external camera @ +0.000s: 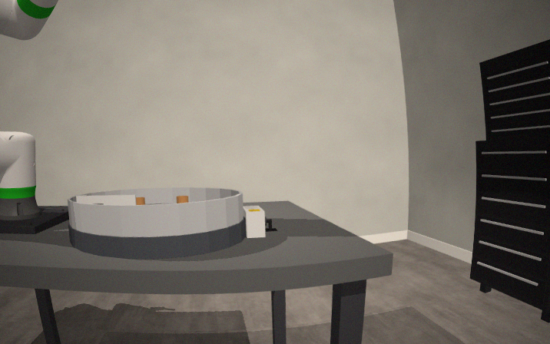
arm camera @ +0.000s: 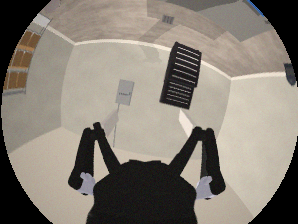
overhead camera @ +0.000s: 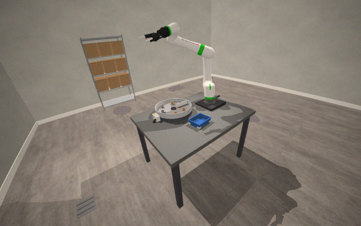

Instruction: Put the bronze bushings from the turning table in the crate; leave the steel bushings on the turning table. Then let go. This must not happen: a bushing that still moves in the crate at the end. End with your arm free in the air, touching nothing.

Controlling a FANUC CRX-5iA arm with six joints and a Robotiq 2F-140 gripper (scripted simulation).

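The round turning table [overhead camera: 173, 108] stands on the grey table, a white ring on a dark base, also in the exterior view [external camera: 156, 220]. Small bronze bushings [overhead camera: 172, 102] [overhead camera: 183, 108] [overhead camera: 175, 112] and grey steel bushings [overhead camera: 161, 107] lie inside it; two bronze ones show over the rim [external camera: 140, 200] [external camera: 182, 199]. The blue crate [overhead camera: 199, 119] sits in front right of the turning table and looks empty. My gripper [overhead camera: 144, 36] is open and empty, high above the table's far side, pointing left. In the wrist view its fingers frame the wall.
A white control box [overhead camera: 155, 116] sits by the turning table's left rim. The arm's base [overhead camera: 210, 102] stands at the table's back. A shelf with cardboard boxes [overhead camera: 107, 66] is against the far wall. A black drawer cabinet [external camera: 515, 174] stands off to the side.
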